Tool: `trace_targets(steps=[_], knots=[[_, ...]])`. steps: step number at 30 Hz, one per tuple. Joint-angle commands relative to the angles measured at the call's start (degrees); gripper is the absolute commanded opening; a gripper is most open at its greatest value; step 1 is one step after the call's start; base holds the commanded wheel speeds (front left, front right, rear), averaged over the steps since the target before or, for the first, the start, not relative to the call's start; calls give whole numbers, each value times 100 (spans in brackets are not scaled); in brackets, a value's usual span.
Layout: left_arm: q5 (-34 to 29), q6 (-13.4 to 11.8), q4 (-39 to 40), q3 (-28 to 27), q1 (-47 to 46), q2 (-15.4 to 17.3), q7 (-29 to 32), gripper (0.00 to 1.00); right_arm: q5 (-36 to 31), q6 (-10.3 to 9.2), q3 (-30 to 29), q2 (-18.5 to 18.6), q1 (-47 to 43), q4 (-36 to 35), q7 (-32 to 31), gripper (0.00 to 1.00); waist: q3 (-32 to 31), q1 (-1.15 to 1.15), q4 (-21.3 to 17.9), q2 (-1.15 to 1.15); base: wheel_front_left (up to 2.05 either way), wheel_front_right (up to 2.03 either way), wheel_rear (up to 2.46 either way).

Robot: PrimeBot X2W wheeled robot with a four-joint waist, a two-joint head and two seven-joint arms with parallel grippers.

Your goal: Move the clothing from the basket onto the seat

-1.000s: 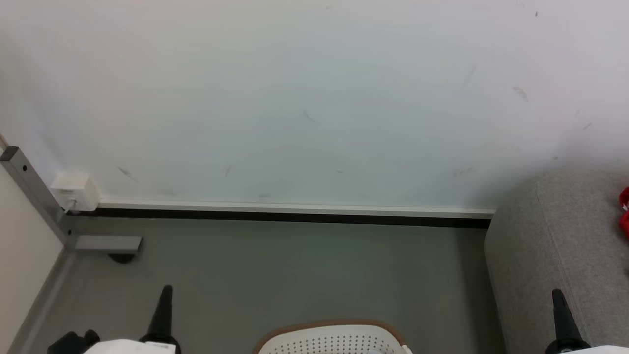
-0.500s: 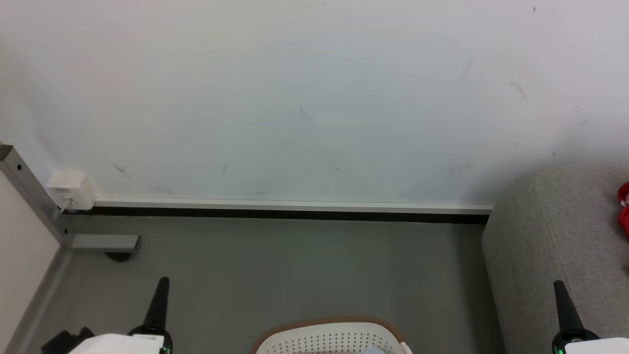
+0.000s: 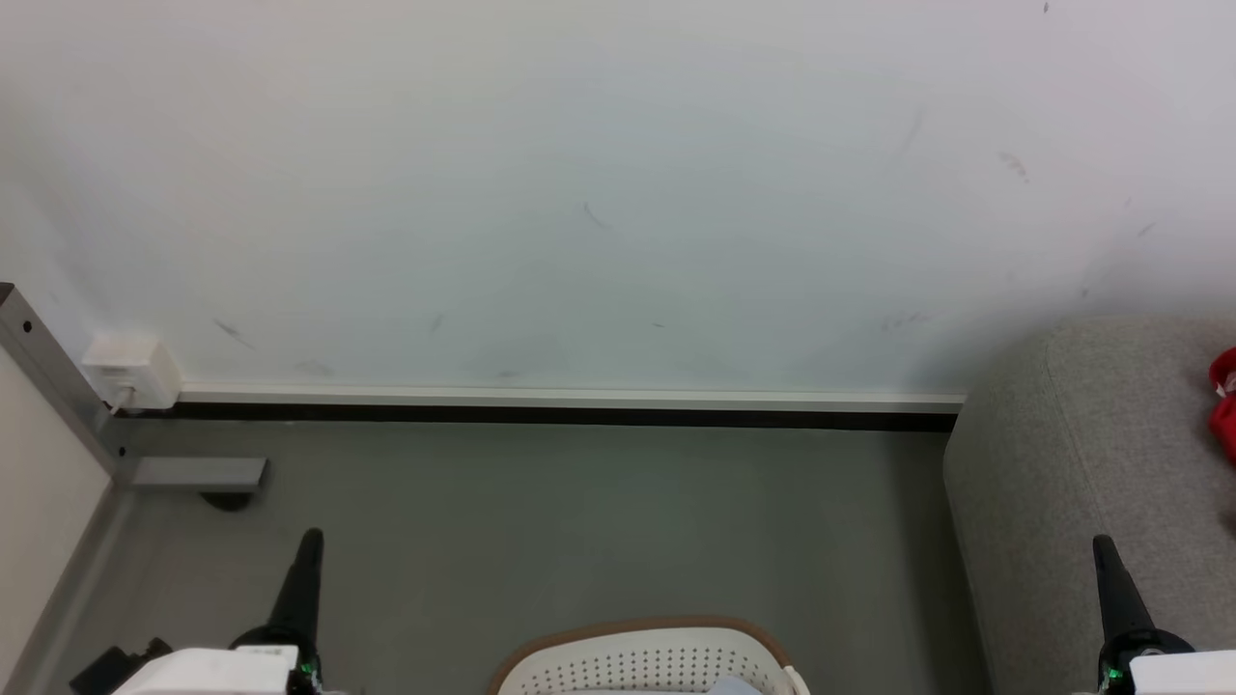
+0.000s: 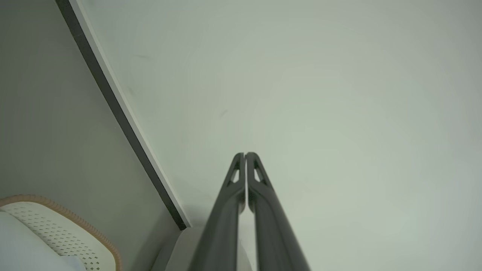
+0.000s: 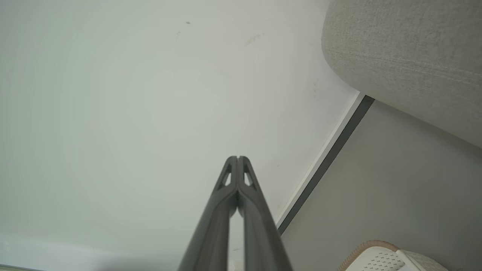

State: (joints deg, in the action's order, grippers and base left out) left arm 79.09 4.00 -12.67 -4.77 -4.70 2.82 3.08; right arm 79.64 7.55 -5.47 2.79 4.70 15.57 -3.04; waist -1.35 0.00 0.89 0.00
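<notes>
Head view: the left gripper rises at the lower left and the right gripper at the lower right. Each shows as a single dark spike, its fingers pressed together and holding nothing. Between them, at the bottom edge, is the far end of the basket, standing on the floor. Most of its inside is cut off by the frame, and a pale scrap at the edge is too small to identify. The seat stands at the right, against the wall, near the basket but apart from it. A bit of red clothing lies on top of the seat at the right edge. The right gripper's tip overlaps the seat's front face. A dark skirting runs along the foot of the wall. In the left corner are a socket box and a grey post.

Left wrist view: the left gripper is closed tip to tip and empty, pointing at the wall. The skirting runs diagonally. The basket is at the lower left, well clear of the fingers.

Right wrist view: the right gripper is also closed and empty against the wall. The rounded corner of the seat fills the upper right. The basket peeks in at the bottom right, with bare floor between the two.
</notes>
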Motion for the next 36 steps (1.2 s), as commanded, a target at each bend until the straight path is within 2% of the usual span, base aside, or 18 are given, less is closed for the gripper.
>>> trace_targets(steps=[1, 30, 36], knots=[[135, 25, 59, -32, -88, 17, 55, 0, 167, -9, -20, 49, 131, -50, -51, 0, 6, 0, -4, 0, 0, 0, 0], [1371, 35, 214, -208, -166, 11, 362, 0, 1349, -12, -67, 80, 293, -87, -330, 0, 122, 0, -90, 0, 0, 0, 0], [1365, 35, 211, -205, -164, 11, 363, 0, 1335, -12, -56, 85, 292, -88, -322, 0, 123, 0, -91, 0, 0, 0, 0]])
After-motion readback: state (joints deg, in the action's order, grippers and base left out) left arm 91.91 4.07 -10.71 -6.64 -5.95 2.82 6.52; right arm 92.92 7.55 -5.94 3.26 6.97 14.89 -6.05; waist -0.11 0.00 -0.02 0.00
